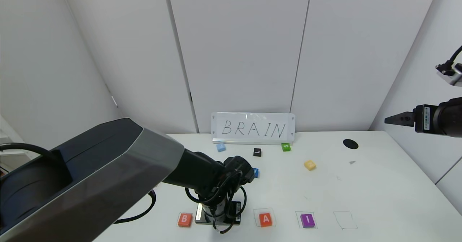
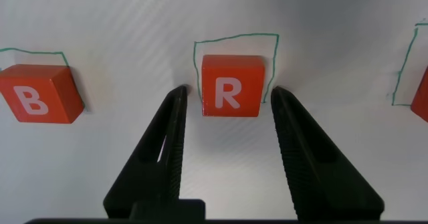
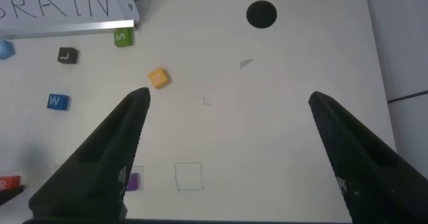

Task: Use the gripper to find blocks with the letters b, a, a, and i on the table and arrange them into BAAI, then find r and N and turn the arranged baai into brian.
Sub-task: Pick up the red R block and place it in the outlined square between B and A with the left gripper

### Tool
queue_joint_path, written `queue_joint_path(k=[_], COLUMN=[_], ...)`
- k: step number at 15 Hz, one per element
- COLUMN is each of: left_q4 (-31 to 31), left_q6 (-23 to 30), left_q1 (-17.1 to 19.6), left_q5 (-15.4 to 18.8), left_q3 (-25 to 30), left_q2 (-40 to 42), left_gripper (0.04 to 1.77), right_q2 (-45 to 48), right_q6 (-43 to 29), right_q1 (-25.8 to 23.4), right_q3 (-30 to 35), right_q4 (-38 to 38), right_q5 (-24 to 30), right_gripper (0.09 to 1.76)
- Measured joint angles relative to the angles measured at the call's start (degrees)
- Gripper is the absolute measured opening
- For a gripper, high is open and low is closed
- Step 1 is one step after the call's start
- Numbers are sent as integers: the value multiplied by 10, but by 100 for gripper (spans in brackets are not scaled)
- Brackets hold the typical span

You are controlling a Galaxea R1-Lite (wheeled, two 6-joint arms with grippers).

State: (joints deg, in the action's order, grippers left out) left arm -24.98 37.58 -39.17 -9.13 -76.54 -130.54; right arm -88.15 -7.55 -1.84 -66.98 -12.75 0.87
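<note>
The orange-red R tile [image 2: 231, 85] lies on the table [image 1: 379, 191] inside a pen-drawn square. My left gripper [image 2: 227, 97] is open around it, one finger on each side with a small gap; it hides R in the head view, where it [image 1: 216, 216] is low over the front row. The row reads B [image 1: 184, 219], the hidden R, A [image 1: 266, 219], purple I [image 1: 307, 220]. B [image 2: 37, 93] also shows in the left wrist view. Only one A shows. The yellow N tile [image 1: 309, 165] lies mid-table. My right gripper [image 1: 397, 119] is open, high at the right.
An empty drawn square [image 1: 345, 220] is right of I. A whiteboard reading BRAIN [image 1: 253, 128] stands at the back. Near it lie a light blue tile [image 1: 221, 147], black L [image 1: 257, 152], green S [image 1: 286, 147] and a blue W [image 1: 256, 172]. A black hole [image 1: 350, 144] is back right.
</note>
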Motion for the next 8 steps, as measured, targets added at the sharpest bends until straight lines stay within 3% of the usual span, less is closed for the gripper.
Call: queue_joint_path(k=[4, 8], left_q4=[1, 1], left_q6=[0, 0], left_q1=[0, -1], left_q5=[0, 0], left_q3=[0, 0], left_q2=[0, 4], left_gripper=[124, 142], right_q2=[0, 0], right_q6=[0, 0], right_q1=[0, 0], right_q3=[0, 0], right_q4=[0, 0], right_q5=[0, 0], right_gripper=[171, 171])
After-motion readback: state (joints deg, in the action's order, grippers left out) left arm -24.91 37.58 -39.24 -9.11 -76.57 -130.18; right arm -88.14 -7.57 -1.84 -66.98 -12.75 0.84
